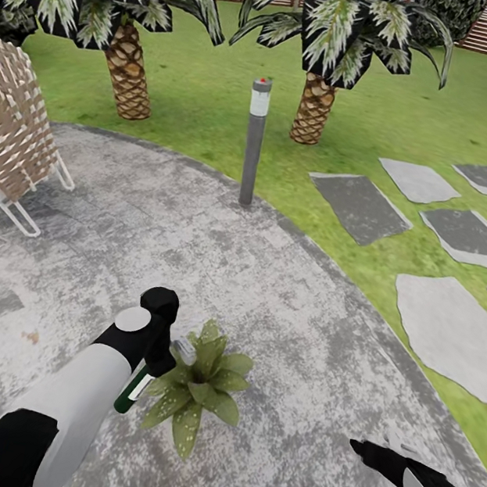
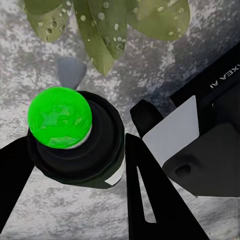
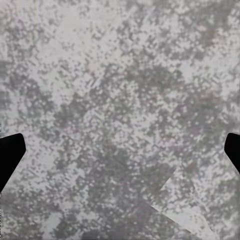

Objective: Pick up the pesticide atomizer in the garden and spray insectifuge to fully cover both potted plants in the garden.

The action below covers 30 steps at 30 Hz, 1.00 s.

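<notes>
My left gripper (image 1: 156,349) is shut on the pesticide atomizer (image 1: 129,395), a slim dark-green bottle with a white label, tilted, its white spray head (image 1: 183,350) right beside a potted plant (image 1: 202,389). This low rosette of pointed green leaves stands on the grey patio. In the left wrist view, the black fingers (image 2: 147,195) clamp the bottle's dark body (image 2: 102,150), which has a bright green dome (image 2: 60,117) on its near end. Beyond it, the leaves (image 2: 102,30) are dotted with pale specks. My right gripper (image 1: 368,453) hovers open low over the paving (image 3: 120,100), right of the plant.
A grey bollard lamp (image 1: 253,142) stands at the patio's far edge. Two palms (image 1: 128,81) (image 1: 313,109) grow on the lawn behind it. A wicker chair (image 1: 10,125) sits at the left. Flat stepping stones (image 1: 360,208) cross the grass at the right.
</notes>
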Tool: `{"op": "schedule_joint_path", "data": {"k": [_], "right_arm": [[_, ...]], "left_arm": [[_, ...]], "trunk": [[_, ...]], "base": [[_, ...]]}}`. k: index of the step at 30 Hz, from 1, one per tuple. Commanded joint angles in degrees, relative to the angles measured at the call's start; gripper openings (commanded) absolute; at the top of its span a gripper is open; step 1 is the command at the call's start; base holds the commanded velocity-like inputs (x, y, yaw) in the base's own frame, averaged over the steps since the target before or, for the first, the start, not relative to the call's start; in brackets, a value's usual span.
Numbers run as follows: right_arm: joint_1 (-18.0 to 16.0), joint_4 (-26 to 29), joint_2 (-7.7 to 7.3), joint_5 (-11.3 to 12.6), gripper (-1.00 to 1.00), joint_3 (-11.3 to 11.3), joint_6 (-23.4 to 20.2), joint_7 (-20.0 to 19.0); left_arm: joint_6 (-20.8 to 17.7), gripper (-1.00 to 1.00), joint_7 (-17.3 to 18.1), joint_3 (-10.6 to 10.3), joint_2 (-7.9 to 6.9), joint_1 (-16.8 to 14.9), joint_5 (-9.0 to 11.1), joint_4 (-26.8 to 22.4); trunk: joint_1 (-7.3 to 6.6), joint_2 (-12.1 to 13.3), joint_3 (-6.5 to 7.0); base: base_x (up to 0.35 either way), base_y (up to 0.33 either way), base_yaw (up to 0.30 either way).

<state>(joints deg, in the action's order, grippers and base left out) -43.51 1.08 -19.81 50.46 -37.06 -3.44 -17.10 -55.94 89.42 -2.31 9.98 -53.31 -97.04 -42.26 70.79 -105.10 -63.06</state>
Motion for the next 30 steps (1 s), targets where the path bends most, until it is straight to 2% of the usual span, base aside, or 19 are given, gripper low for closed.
{"op": "schedule_joint_path", "data": {"k": [1, 11, 19, 30], "right_arm": [[0.0, 0.1, -0.05, 0.6, 1.0, -0.4, -0.3, -0.1], [0.0, 0.1, -0.05, 0.6, 1.0, -0.4, -0.3, -0.1], [0.0, 0.1, -0.05, 0.6, 1.0, -0.4, -0.3, -0.1], [0.0, 0.1, -0.05, 0.6, 1.0, -0.4, -0.3, -0.1]], "left_arm": [[-0.6, -1.0, 0.6, -0.1, 0.02, 0.0, -0.6, 0.0], [-0.6, -1.0, 0.6, -0.1, 0.02, 0.0, -0.6, 0.0], [-0.7, -1.0, 0.6, -0.1, 0.02, 0.0, -0.6, -0.1], [-0.7, -1.0, 0.6, -0.1, 0.02, 0.0, -0.6, 0.1]], "trunk": [[0.0, 0.0, -0.07], [0.0, 0.0, -0.36], [0.0, 0.0, -0.38], [0.0, 0.0, -0.38]], "base": [[0.028, -0.029, 0.225], [0.029, -0.031, 0.22], [0.156, -0.25, 0.035], [-0.085, -0.25, 0.217]]}}
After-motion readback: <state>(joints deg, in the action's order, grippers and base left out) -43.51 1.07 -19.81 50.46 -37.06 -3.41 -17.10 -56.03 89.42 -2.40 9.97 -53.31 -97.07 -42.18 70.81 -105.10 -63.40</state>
